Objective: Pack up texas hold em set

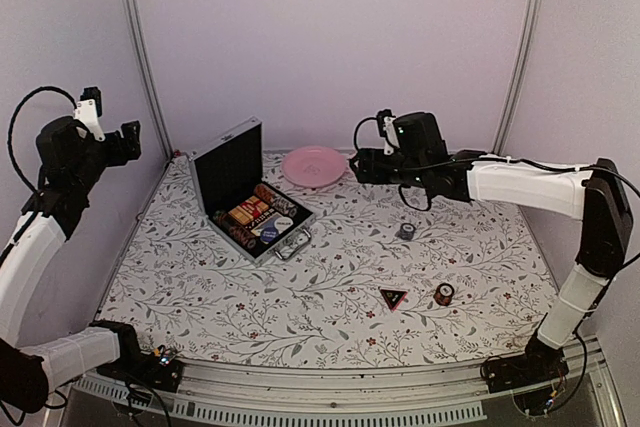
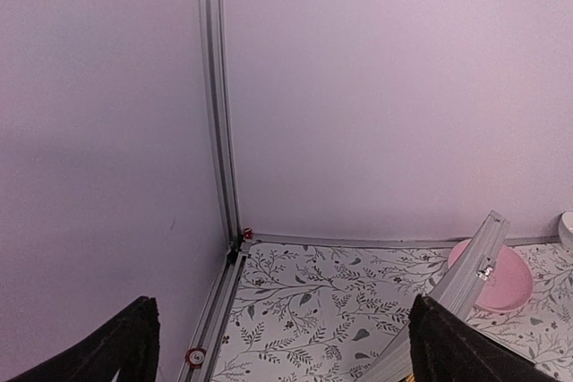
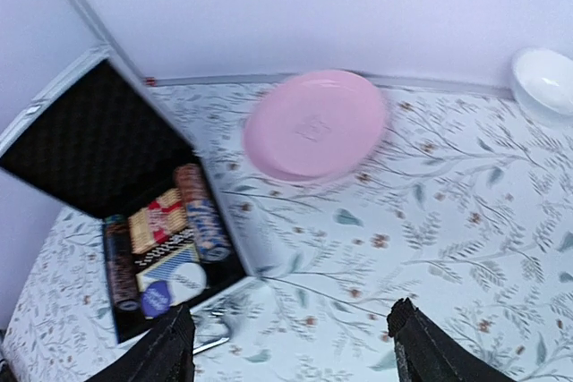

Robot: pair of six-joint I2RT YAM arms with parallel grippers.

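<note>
The silver case (image 1: 228,162) stands open on the left half of the flowered desk (image 1: 330,272), its black-lined lid (image 3: 89,136) tipped up toward the back wall and its metal handle (image 1: 293,244) on the near side. Inside lie rows of chips (image 3: 204,216) and card decks (image 3: 159,221). Three pieces are out on the desk, well apart from the case: a dark chip stack (image 1: 406,231) near the middle, and nearer the front a black-and-red triangle (image 1: 392,297) with a red chip stack (image 1: 444,293) just beside it. A pink plate (image 1: 314,165) sits behind the case, and a white bowl (image 3: 546,78) is at the back right. The right fingers (image 1: 362,165) hang in the air beside the plate, spread wide with nothing between them. The left fingers (image 1: 128,137) are raised high at the far left, fully spread and empty
</note>
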